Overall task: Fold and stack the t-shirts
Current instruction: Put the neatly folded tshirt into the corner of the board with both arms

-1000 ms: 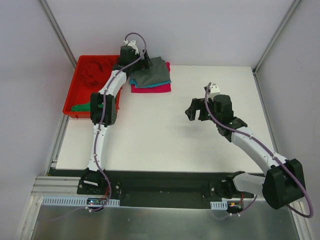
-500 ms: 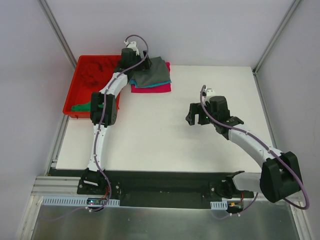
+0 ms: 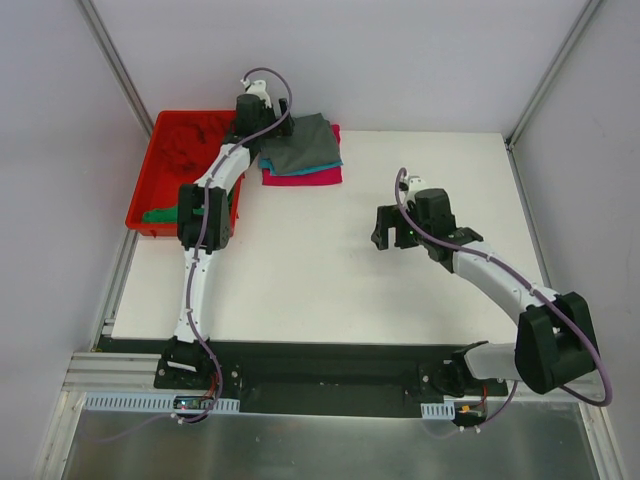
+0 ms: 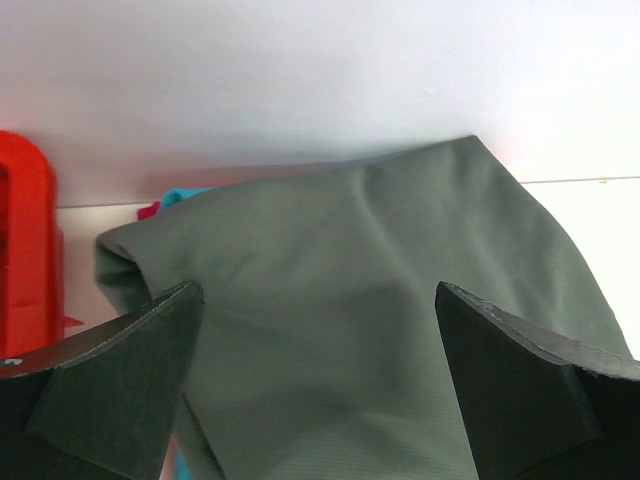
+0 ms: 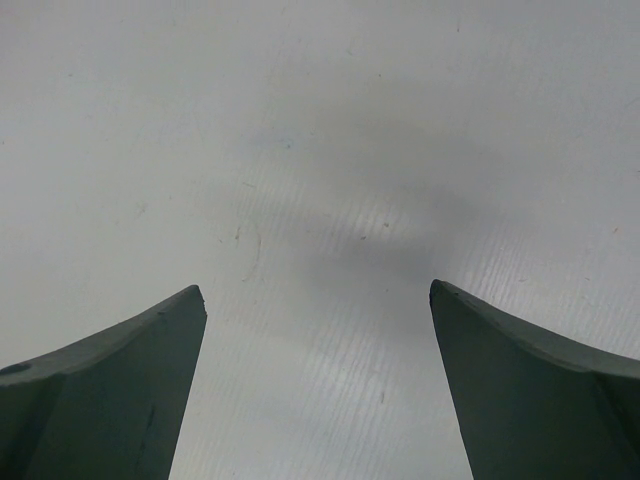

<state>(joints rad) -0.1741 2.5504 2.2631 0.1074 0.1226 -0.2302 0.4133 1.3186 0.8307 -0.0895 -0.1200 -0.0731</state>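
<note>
Three folded t-shirts lie stacked at the back of the table: dark grey [image 3: 305, 143] on top, teal [image 3: 276, 166] under it, magenta [image 3: 305, 177] at the bottom. My left gripper [image 3: 272, 130] hovers open at the stack's left edge. In the left wrist view its jaws [image 4: 318, 300] stand wide over the dark grey shirt [image 4: 360, 300], holding nothing, and slivers of teal [image 4: 180, 193] and magenta [image 4: 148, 211] peek out. A red shirt [image 3: 188, 140] and a green shirt [image 3: 160, 213] lie in the bin. My right gripper [image 3: 387, 232] is open and empty over bare table [image 5: 320, 150].
The red plastic bin [image 3: 141, 205] stands at the table's left back corner, just left of the stack; its rim [image 4: 25, 250] shows in the left wrist view. White walls close in the back and both sides.
My left gripper has drawn back a little to the left, off the stack. My right gripper has moved slightly nearer and lower over the table. Both stayed open.
</note>
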